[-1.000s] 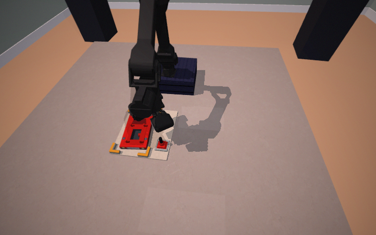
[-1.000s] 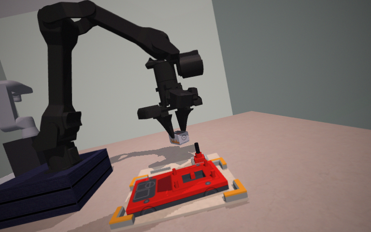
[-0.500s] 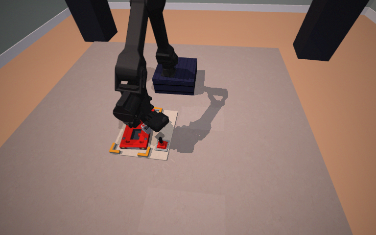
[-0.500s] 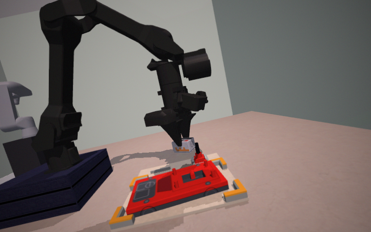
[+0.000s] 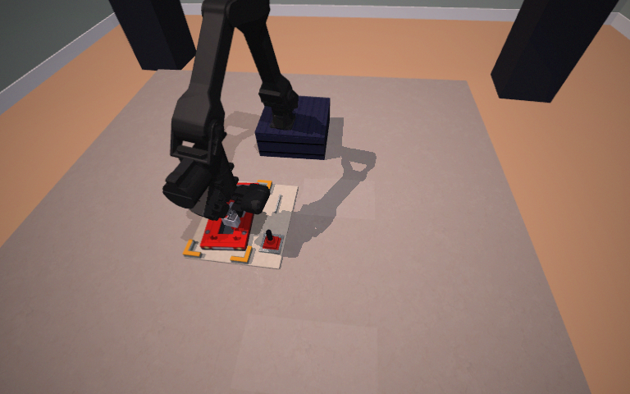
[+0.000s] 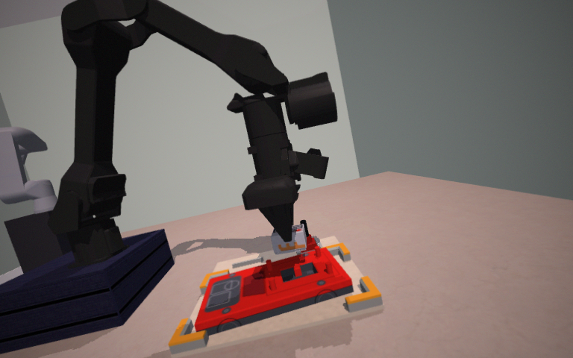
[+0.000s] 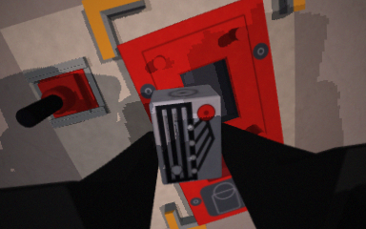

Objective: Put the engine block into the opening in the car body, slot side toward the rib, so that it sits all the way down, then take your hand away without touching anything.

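My gripper (image 5: 230,215) (image 6: 288,239) (image 7: 187,135) is shut on the grey engine block (image 5: 231,220) (image 6: 299,239) (image 7: 171,143) and holds it above the red car body (image 5: 225,242) (image 6: 280,295) (image 7: 134,56). The block's top shows black stripes and a red round cap in the wrist view. In the exterior view its side face shows orange patches. The opening (image 6: 288,274) (image 7: 204,78) is dark and partly hidden behind the block in the wrist view. The red rib (image 6: 298,270) stands in it in the exterior view. The block looks turned relative to the opening in the wrist view.
Red posts stand around the opening. A red piece with a black knob (image 5: 269,235) (image 6: 304,228) (image 7: 39,111) stands beside the car on the pale board (image 5: 266,263) (image 7: 28,43). Orange corner brackets (image 5: 191,250) (image 6: 365,291) (image 7: 99,29) surround the car. The dark blue base block (image 5: 291,148) (image 6: 59,306) carries the arm.
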{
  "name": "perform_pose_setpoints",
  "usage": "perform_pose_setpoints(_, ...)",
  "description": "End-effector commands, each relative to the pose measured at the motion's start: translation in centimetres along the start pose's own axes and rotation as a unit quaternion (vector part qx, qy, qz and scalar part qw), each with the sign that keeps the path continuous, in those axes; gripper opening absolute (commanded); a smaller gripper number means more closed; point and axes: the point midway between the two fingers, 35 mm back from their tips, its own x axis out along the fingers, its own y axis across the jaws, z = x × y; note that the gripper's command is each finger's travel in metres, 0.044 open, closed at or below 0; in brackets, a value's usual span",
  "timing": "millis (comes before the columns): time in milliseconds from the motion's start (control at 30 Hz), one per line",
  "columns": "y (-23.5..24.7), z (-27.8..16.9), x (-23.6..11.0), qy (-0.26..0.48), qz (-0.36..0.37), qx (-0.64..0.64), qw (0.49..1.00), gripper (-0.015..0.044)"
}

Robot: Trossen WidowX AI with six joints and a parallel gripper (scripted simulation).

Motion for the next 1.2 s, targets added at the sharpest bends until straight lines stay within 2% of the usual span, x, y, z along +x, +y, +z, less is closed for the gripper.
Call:
perform_pose_setpoints(0,-0.9,0.4,0.1,-0.005,0.001,-0.044,0.999,0.0000)
perform_pose_setpoints(267,-2.7,0.5,0.6,-0.005,0.000,-0.119,0.993,0.0000)
perform_pose_setpoints(467,-2.5,0.7,0.6,-0.005,0.000,-0.141,0.990,0.0157)
perform_pose_setpoints(1167,-2.5,0.9,0.5,-0.005,0.000,-0.105,0.994,0.0159)
